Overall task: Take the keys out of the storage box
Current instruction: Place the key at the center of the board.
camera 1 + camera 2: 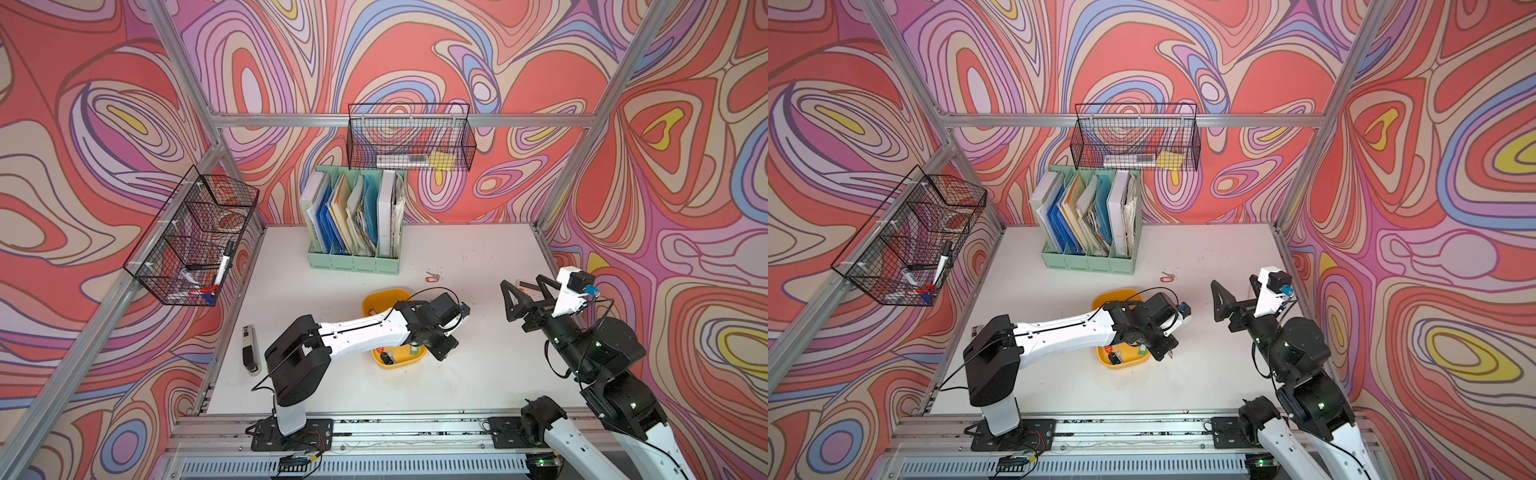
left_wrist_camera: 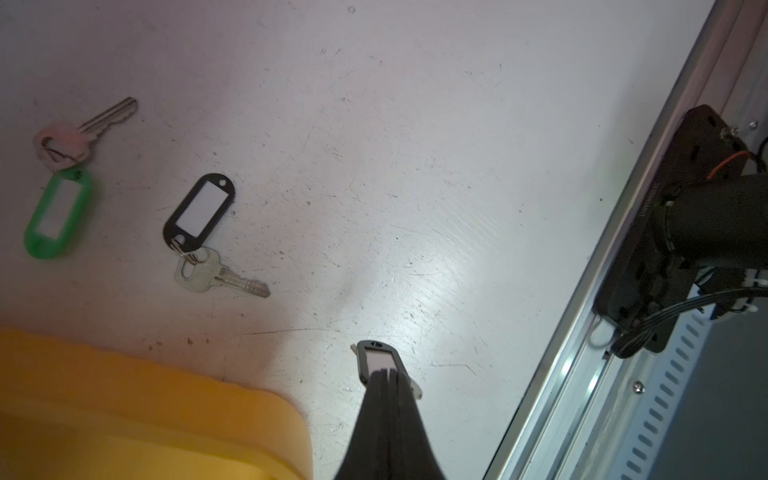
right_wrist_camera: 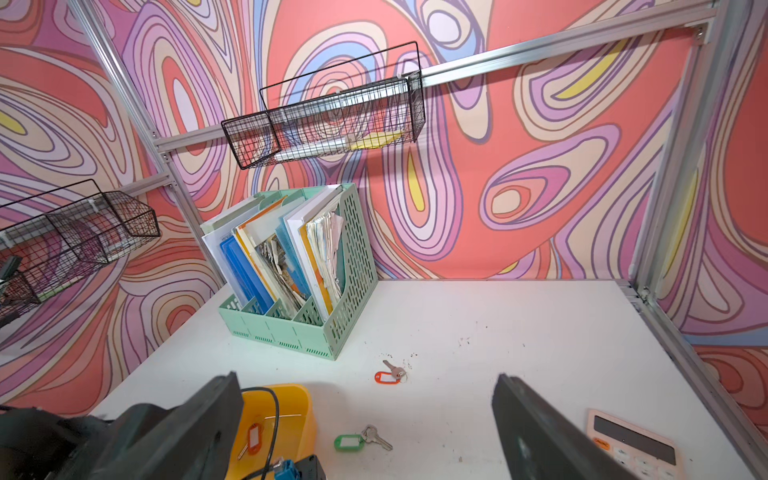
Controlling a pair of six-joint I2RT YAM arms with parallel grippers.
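A black-tagged key (image 2: 376,353) was gripped by the left pincer (image 2: 386,376) just outside the storage box (image 2: 124,395), where other keys (image 1: 387,357) were seen; the right pincer (image 1: 523,282) was held wide open above the desk (image 1: 478,374).

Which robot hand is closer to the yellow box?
Left. The left gripper hangs just beside a corner of the yellow box, pinching a black-tagged key. The right gripper is open, well off to the side.
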